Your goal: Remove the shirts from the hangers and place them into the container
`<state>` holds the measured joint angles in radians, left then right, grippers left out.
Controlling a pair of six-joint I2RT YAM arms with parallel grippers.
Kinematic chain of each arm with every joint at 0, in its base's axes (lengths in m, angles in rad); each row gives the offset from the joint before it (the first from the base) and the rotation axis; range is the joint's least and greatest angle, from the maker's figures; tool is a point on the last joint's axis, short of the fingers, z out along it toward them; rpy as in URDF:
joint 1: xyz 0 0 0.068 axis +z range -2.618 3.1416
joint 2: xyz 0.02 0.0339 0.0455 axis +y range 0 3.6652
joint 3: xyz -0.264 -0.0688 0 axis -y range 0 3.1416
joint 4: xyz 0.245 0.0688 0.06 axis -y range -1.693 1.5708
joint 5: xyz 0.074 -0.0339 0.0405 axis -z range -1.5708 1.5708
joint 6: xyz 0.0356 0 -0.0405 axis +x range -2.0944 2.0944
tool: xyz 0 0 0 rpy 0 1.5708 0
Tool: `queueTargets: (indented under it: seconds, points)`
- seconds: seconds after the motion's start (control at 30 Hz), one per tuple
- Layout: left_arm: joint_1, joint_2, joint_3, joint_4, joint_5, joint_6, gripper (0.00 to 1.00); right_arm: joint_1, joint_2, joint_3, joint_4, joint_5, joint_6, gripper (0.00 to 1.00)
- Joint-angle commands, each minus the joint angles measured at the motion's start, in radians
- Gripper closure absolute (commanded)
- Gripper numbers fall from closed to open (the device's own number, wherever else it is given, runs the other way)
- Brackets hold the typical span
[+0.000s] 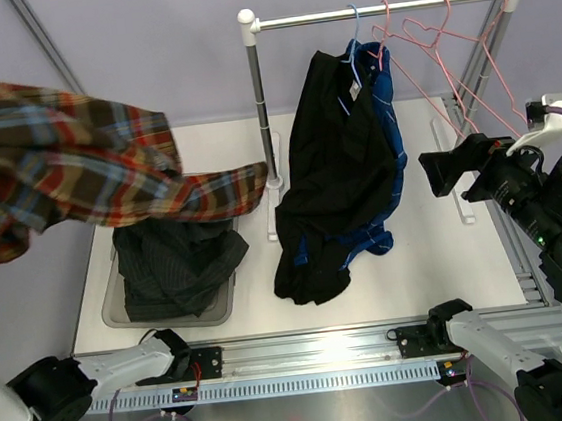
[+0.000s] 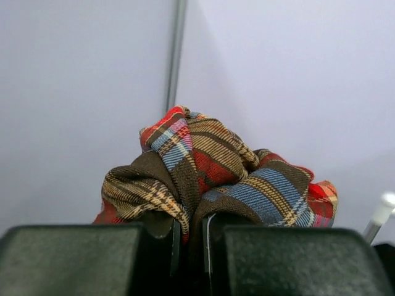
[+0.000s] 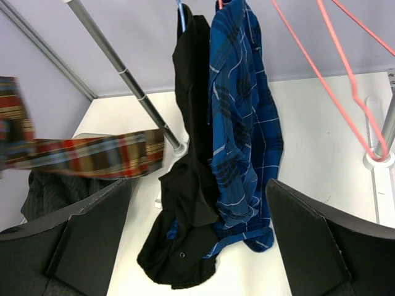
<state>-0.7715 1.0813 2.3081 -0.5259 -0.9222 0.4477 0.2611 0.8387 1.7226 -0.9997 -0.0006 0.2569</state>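
Four shirts, four wire hangers, one tub.

The left gripper [image 2: 188, 237] is clamped tight on a bunched fold of the plaid shirt [image 2: 210, 166], a soft woven cloth in red, brown and light blue. The cloth puffs up just above the fingers. The rest of this shirt streams away from the gripper in a blurred band, one sleeve reaching to the rail stand's post.

Under that band sits the tub [image 1: 114, 310], shallow, grey and round-cornered, with the crumpled pinstriped shirt [image 1: 176, 267] lying inside.

The right gripper [image 3: 199, 185] has its fingers spread wide with nothing between them. Straight ahead of it hang the other two shirts, touching each other with their hems pooled on the white table [image 1: 438, 264]. The black shirt [image 1: 333, 175] is on the single blue hanger [image 1: 352, 24]. The blue shirt [image 1: 386, 99], crossed by thin pale lines, hangs just to the black one's right from one of the three pink hangers [image 3: 353, 92]. The other two pink hangers dangle bare, ahead and to the right of the fingers. All four hook over the silver rail [image 1: 380, 7]. Its slanting post stands ahead and to the left, between the right gripper and the tub.
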Motion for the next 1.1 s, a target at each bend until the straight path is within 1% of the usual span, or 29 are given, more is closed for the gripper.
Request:
queueTargets:
  seconds: [0.0,0.13,0.17,0.27,0.3,0.37,0.4,0.43,0.5,0.53,0.57,0.63,0.67,0.73,0.77,0.8,0.87,0.9,0.97,1.0,1.07]
  points:
    - [0.003,-0.102,0.007,0.209,0.062,0.055,1.00,0.004,0.026,0.014,0.019,-0.061,-0.021,0.00]
    - [0.003,-0.135,0.026,0.257,0.056,0.115,1.00,0.004,0.036,0.022,0.013,-0.065,-0.024,0.01]
    - [0.003,-0.132,0.034,0.257,0.039,0.143,1.00,0.004,0.039,0.023,0.013,-0.068,-0.024,0.01]
    - [-0.005,-0.126,0.036,0.238,0.034,0.163,1.00,0.004,0.040,0.023,0.018,-0.084,-0.018,0.00]
    - [-0.008,-0.124,0.028,0.230,0.028,0.163,1.00,0.004,0.039,0.020,0.019,-0.084,-0.016,0.00]
    - [-0.025,-0.126,-0.045,0.222,0.006,0.151,1.00,0.004,0.034,0.017,0.021,-0.078,-0.015,0.01]
    - [-0.029,-0.135,-0.083,0.218,0.009,0.132,1.00,0.004,0.033,0.015,0.021,-0.076,-0.015,0.01]
    - [-0.041,-0.136,-0.160,0.198,0.020,0.111,1.00,0.004,0.033,0.017,0.019,-0.072,-0.015,0.00]
    - [-0.048,-0.123,-0.212,0.144,0.049,-0.002,1.00,0.004,0.025,0.015,0.019,-0.070,-0.012,0.01]
    - [-0.049,-0.104,-0.223,0.107,0.098,-0.045,1.00,0.004,0.023,0.012,0.019,-0.073,-0.011,0.01]
    - [-0.049,-0.081,-0.219,0.022,0.124,-0.128,1.00,0.004,0.020,0.009,0.021,-0.072,-0.011,0.01]
    - [-0.049,0.012,-0.193,-0.055,0.181,-0.196,1.00,0.004,0.022,0.009,0.016,-0.065,-0.011,0.01]
    - [-0.049,0.044,-0.158,-0.121,0.248,-0.252,1.00,0.006,0.020,0.008,0.012,-0.064,-0.015,0.00]
    - [-0.049,0.106,-0.135,-0.163,0.336,-0.318,1.00,0.004,0.014,0.006,0.009,-0.058,-0.019,0.00]
    - [-0.048,0.109,-0.151,-0.177,0.347,-0.339,1.00,0.004,0.008,0.005,0.004,-0.055,-0.019,0.01]
    - [-0.048,0.101,-0.185,-0.169,0.347,-0.360,1.00,0.004,0.004,0.003,0.003,-0.052,-0.021,0.01]
    - [-0.045,0.019,-0.303,-0.123,0.332,-0.400,1.00,0.004,-0.007,0.000,0.001,-0.045,-0.022,0.01]
    - [-0.042,-0.021,-0.454,-0.061,0.326,-0.414,1.00,0.004,-0.012,0.000,0.003,-0.048,-0.024,0.01]
    - [-0.009,-0.125,-0.588,-0.026,0.316,-0.443,1.00,0.004,-0.015,-0.008,0.006,-0.062,-0.021,0.01]
    - [0.009,-0.151,-0.681,-0.026,0.316,-0.483,1.00,0.004,-0.018,-0.014,0.007,-0.068,-0.019,0.00]
    - [0.072,-0.207,-0.749,-0.072,0.322,-0.536,1.00,0.006,-0.020,-0.029,0.015,-0.079,-0.019,0.01]
